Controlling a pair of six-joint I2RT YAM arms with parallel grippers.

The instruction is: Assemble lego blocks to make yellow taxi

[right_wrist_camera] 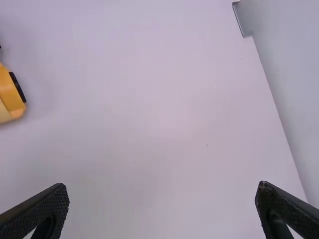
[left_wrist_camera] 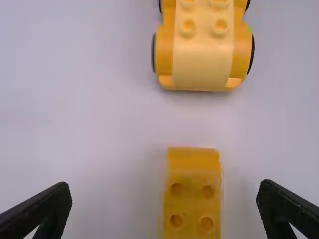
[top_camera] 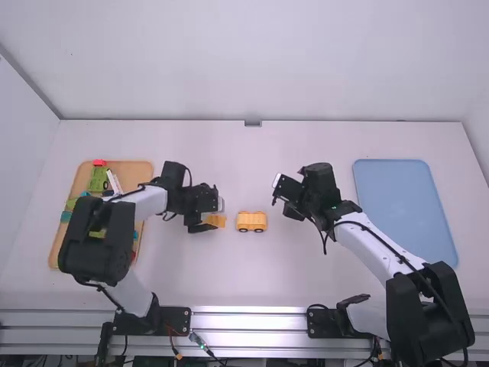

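In the high view my left gripper (top_camera: 208, 217) is over the left-middle table, beside a small yellow block piece (top_camera: 216, 220). The yellow wheeled car base (top_camera: 251, 222) stands just right of that. In the left wrist view the studded yellow piece (left_wrist_camera: 192, 194) lies between the spread fingers of my left gripper (left_wrist_camera: 164, 206), touching neither, and the car base (left_wrist_camera: 203, 47) is farther off, studs up. My right gripper (top_camera: 281, 202) is up and right of the car base; in the right wrist view this gripper (right_wrist_camera: 162, 209) is open with nothing between its fingers, the car base (right_wrist_camera: 10, 97) at the edge.
A wooden tray (top_camera: 141, 170) with green, red, teal and other blocks lies on the left, partly under the left arm. A blue tray (top_camera: 401, 206) lies on the right, beside the right arm. A wall rises behind the table's far edge.
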